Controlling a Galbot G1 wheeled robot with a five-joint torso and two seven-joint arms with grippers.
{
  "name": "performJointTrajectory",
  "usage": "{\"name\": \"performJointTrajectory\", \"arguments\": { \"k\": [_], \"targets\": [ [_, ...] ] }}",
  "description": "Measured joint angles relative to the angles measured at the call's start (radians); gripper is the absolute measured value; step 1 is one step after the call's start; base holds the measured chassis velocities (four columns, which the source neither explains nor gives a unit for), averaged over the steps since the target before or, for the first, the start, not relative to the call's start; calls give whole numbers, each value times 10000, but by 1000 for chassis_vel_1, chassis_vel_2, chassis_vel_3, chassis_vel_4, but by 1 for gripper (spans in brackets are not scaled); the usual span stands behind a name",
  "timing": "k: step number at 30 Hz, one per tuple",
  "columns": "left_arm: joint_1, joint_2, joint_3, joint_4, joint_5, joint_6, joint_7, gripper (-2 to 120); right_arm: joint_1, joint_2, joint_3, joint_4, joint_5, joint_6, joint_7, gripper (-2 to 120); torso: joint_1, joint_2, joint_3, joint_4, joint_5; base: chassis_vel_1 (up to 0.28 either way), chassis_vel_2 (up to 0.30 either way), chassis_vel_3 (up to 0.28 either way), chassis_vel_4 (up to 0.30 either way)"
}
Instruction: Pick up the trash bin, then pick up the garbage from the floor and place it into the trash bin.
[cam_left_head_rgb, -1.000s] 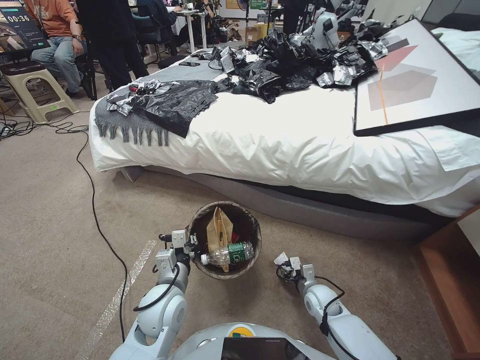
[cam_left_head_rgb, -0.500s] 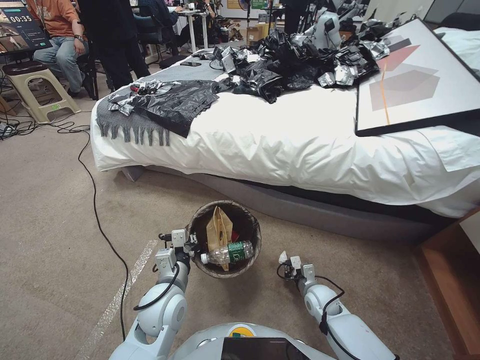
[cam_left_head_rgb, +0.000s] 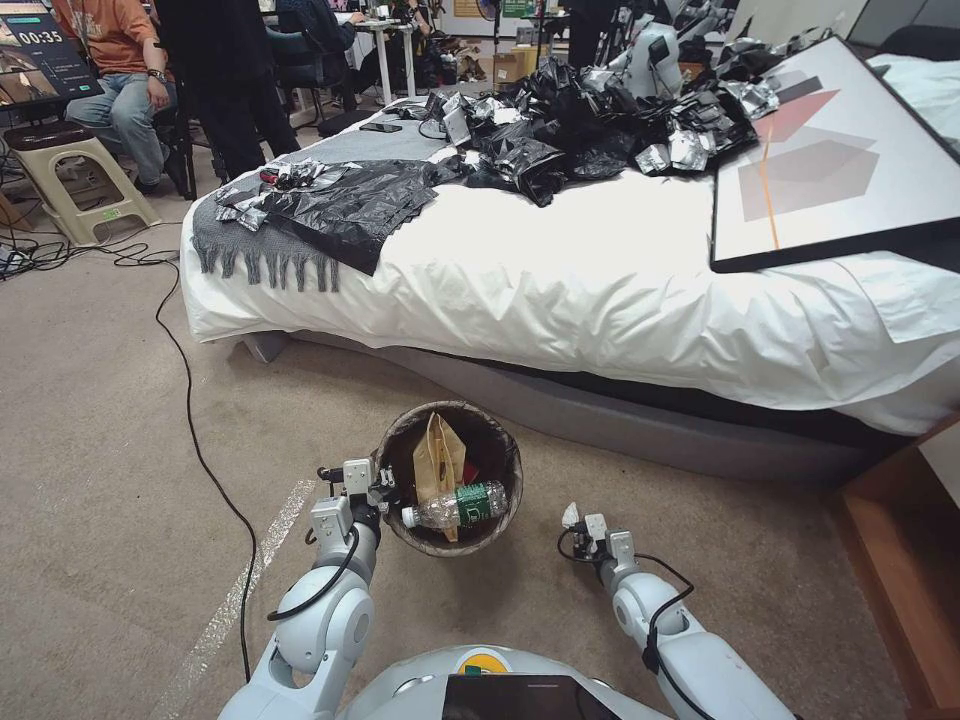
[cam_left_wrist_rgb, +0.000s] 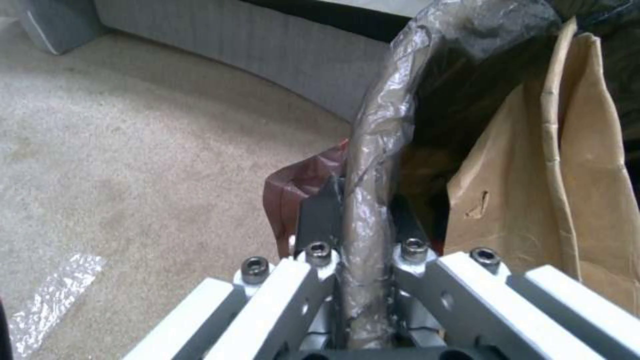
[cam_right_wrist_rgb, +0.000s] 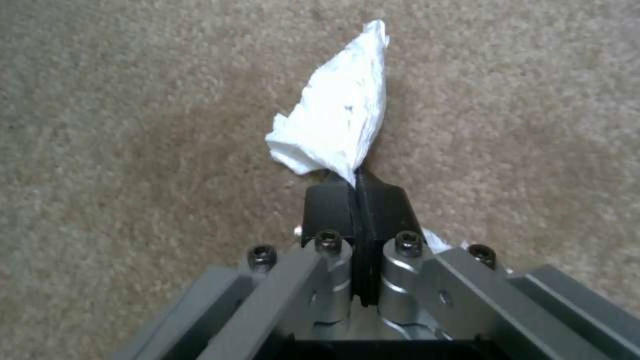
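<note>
The right end effector (cam_left_head_rgb: 572, 520), pinched tight on a piece of white tissue (cam_left_head_rgb: 569, 515), sits slightly farther from the trash bin (cam_left_head_rgb: 450, 478) than a second ago: it drifts toward the robot's right and a little back toward its body over the carpeted floor (cam_left_head_rgb: 120, 420), widening the gap to the bin's rim. The tissue travels with it, a crumpled point sticking out past the closed fingertips (cam_right_wrist_rgb: 357, 200). The timer on the screen (cam_left_head_rgb: 40, 50) at the far left reads 00:35, down from 00:36.
</note>
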Motion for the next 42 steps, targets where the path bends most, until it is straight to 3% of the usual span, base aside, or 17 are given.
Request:
{"name": "performJointTrajectory", "arguments": {
  "k": [6,13,16,19,21,23,31,42],
  "targets": [
    [0,9,7,35,-4,-17,1,0,-176,-44,137,222,-184,482,184,0,0,-1,1,-4,-2,0,0,0,0],
    [-28,33,4,162,-27,-22,2,0,-707,-109,447,1483,-402,1357,585,0,0,-1,1,-2,0,0,0,0,0],
    [-29,26,58,201,-36,-22,2,0,-973,-140,590,2441,-686,2019,672,0,0,-1,1,-1,0,0,0,0,0],
    [-29,21,130,209,-35,-18,6,0,-1214,-140,708,4148,-1204,3341,561,0,0,-1,0,1,-1,0,0,0,0],
    [-30,24,141,209,-35,-12,7,0,-1241,-149,711,4550,-1352,3582,477,0,0,-1,0,1,0,0,0,0,0],
    [-33,28,169,209,-35,23,10,0,-1317,-294,553,5860,-1649,3859,297,0,0,-1,0,1,-1,0,0,0,0],
    [-15,-36,304,185,-37,110,39,0,-1180,-709,-254,7768,-2218,3788,-494,0,0,-1,0,0,0,0,0,0,0],
    [9,-132,358,83,-194,311,2,0,-751,-778,-1304,7400,-2409,3562,-529,0,0,-1,0,0,0,0,0,0,0]
  ]
}}
